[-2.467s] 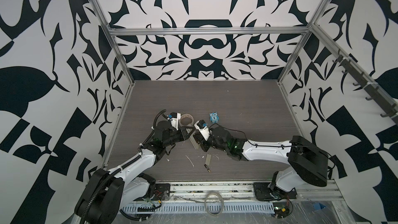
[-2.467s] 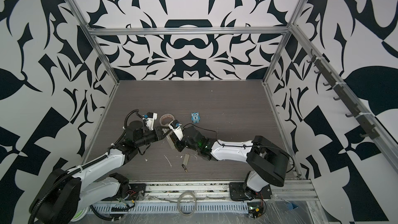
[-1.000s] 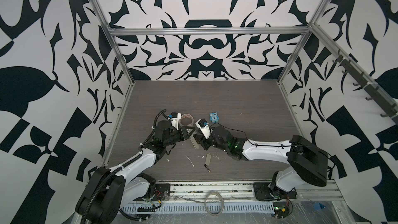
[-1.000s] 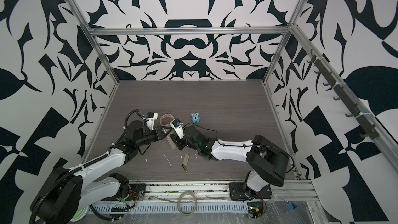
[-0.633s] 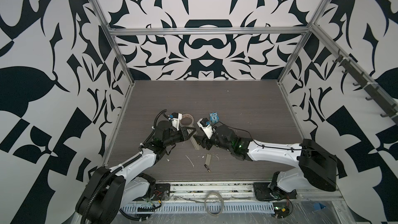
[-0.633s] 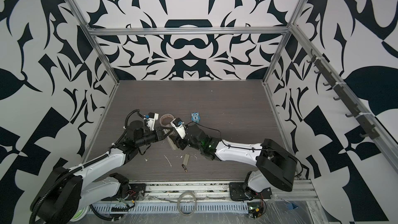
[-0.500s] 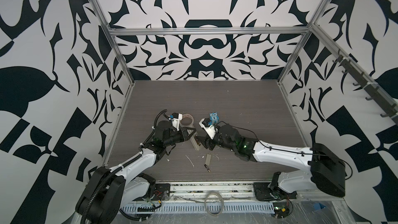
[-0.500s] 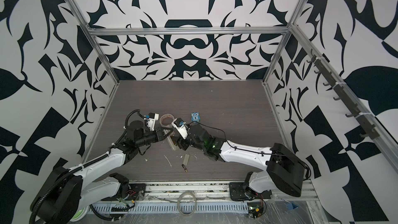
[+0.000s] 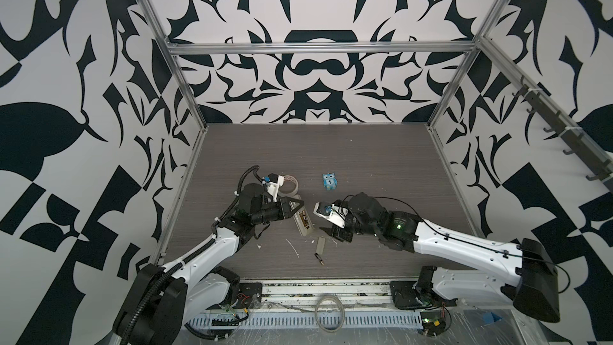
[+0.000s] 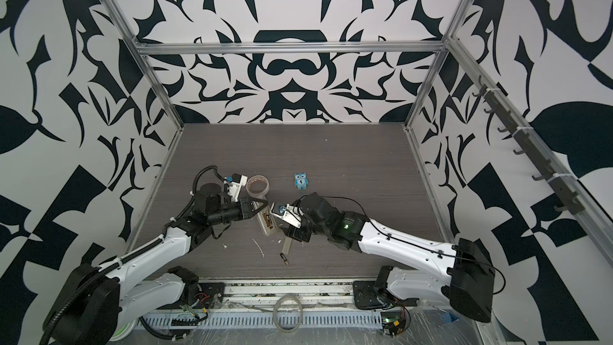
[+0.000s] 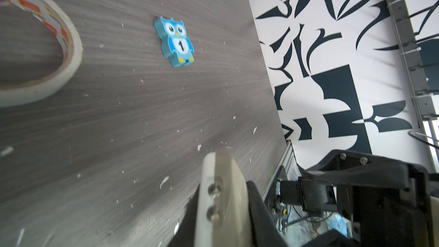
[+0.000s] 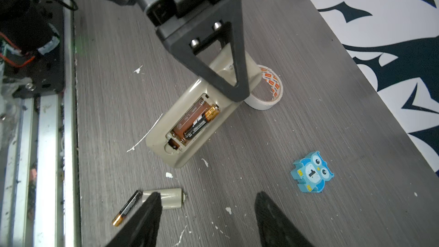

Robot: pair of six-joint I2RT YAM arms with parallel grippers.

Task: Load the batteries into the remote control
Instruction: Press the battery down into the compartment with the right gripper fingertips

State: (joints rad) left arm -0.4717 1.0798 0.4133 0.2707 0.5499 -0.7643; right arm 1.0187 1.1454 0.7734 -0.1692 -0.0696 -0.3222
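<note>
The remote control (image 9: 303, 224) (image 12: 190, 124) is held up above the table, its back showing, and its battery compartment is open. One battery (image 12: 200, 122) sits in a slot; the slot beside it is empty. My left gripper (image 9: 296, 209) is shut on the remote's far end, and its black fingers (image 12: 221, 77) show in the right wrist view. A second battery (image 12: 127, 207) (image 9: 319, 258) lies loose near the front edge, beside the beige compartment cover (image 12: 166, 198). My right gripper (image 12: 207, 198) (image 9: 333, 232) hovers open just right of the cover, holding nothing.
A blue owl figure (image 9: 329, 181) (image 12: 311, 174) stands behind the right gripper. A tape roll (image 9: 288, 184) (image 11: 71, 43) lies just behind the left gripper. White specks dot the table. The aluminium frame rail (image 12: 47, 162) runs along the front edge.
My right gripper has opened and drawn back from the remote toward the right and front. The left gripper has kept its hold on the remote.
</note>
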